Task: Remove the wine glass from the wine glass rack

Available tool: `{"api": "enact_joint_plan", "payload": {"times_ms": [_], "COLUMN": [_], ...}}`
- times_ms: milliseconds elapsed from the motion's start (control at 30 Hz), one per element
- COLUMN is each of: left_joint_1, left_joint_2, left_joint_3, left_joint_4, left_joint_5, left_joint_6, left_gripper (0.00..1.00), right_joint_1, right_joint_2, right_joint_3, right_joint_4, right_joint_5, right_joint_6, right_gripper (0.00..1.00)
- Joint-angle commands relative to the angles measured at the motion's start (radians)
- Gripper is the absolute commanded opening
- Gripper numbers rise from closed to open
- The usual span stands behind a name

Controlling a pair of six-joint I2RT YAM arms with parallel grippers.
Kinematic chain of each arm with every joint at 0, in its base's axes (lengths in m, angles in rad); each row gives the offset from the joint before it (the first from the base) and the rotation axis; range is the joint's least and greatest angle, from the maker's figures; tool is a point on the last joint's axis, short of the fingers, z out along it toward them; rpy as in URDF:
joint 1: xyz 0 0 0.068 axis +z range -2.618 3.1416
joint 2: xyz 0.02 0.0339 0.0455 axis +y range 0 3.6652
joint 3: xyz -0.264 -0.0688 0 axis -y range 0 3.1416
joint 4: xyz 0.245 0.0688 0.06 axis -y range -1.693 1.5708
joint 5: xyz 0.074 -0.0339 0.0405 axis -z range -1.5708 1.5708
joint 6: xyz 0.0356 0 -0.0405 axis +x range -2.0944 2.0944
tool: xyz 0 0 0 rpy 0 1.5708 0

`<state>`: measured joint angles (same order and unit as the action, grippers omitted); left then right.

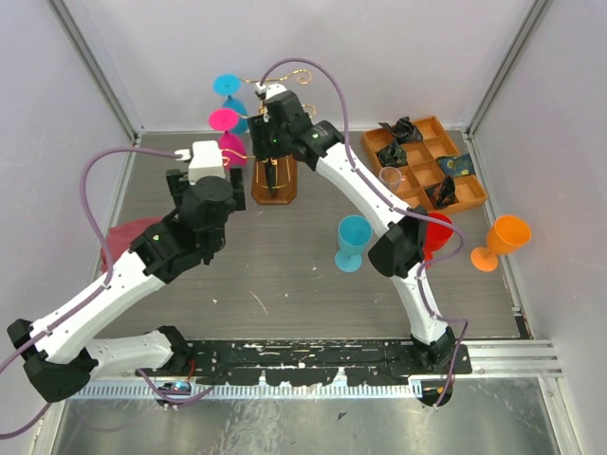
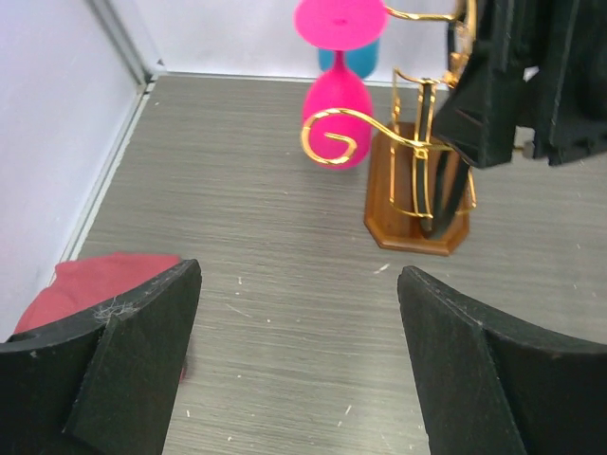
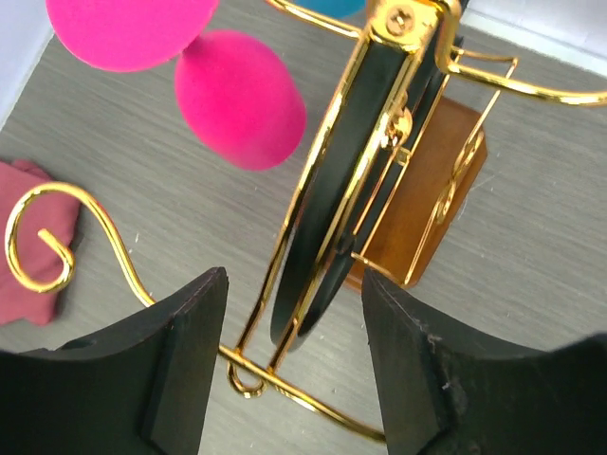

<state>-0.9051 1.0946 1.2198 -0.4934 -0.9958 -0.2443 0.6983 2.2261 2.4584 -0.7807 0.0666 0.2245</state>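
The wine glass rack (image 1: 273, 185) stands at the back of the table, gold wire on a brown wooden base (image 2: 413, 227). A pink wine glass (image 2: 339, 118) hangs upside down from its left arm, with a cyan one (image 1: 228, 85) behind it. A black glossy glass (image 3: 322, 227) hangs inside the rack's centre wires. My right gripper (image 3: 294, 280) is over the rack, open, with its fingers on either side of that black glass and not touching it. My left gripper (image 2: 299, 284) is open above bare table, left of the rack.
A cyan glass (image 1: 351, 242) and an orange glass (image 1: 500, 242) stand on the right side. A red glass (image 1: 438, 232) is partly behind the right arm. The compartmented wooden tray (image 1: 465, 194) is at back right, with a clear glass (image 1: 391, 177) beside it. A maroon cloth (image 2: 104, 280) lies at left.
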Motion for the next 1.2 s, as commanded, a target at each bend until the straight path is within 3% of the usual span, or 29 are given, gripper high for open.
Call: {"api": "enact_joint_plan", "payload": {"times_ms": [0, 100, 233, 333, 500, 733, 967, 1167], "left_joint_1": [0.082, 0.137, 0.192, 0.225, 0.262, 0.330, 0.403, 0.497], "left_joint_2": [-0.038, -0.046, -0.045, -0.029, 0.025, 0.096, 0.127, 0.202], "left_joint_3": [0.018, 0.010, 0.002, 0.007, 0.039, 0.094, 0.149, 0.179], "left_joint_4": [-0.027, -0.021, -0.002, 0.023, 0.074, 0.134, 0.168, 0.214], "left_joint_5": [0.029, 0.086, 0.145, 0.176, 0.227, 0.395, 0.536, 0.768], "left_joint_6": [-0.074, -0.082, -0.083, -0.068, -0.036, -0.029, -0.066, -0.188], "left_gripper": [0.92, 0.92, 0.92, 0.92, 0.93, 0.94, 0.94, 0.94], "right_joint_1": [0.030, 0.047, 0.049, 0.038, -0.015, -0.122, -0.154, -0.177], "right_joint_2": [0.005, 0.033, 0.013, -0.055, -0.175, -0.354, -0.401, -0.405], "right_joint_3": [0.083, 0.080, 0.050, -0.065, -0.178, -0.339, -0.365, -0.339], "right_joint_4": [0.062, 0.041, 0.011, 0.014, -0.013, 0.009, 0.010, -0.028], "right_joint_5": [0.097, 0.193, 0.260, 0.266, 0.243, 0.165, 0.111, -0.022], "right_joint_6": [-0.083, -0.114, -0.155, -0.195, -0.272, -0.336, -0.504, -0.541], "right_gripper": [0.65, 0.62, 0.41, 0.28, 0.17, 0.16, 0.16, 0.13]}}
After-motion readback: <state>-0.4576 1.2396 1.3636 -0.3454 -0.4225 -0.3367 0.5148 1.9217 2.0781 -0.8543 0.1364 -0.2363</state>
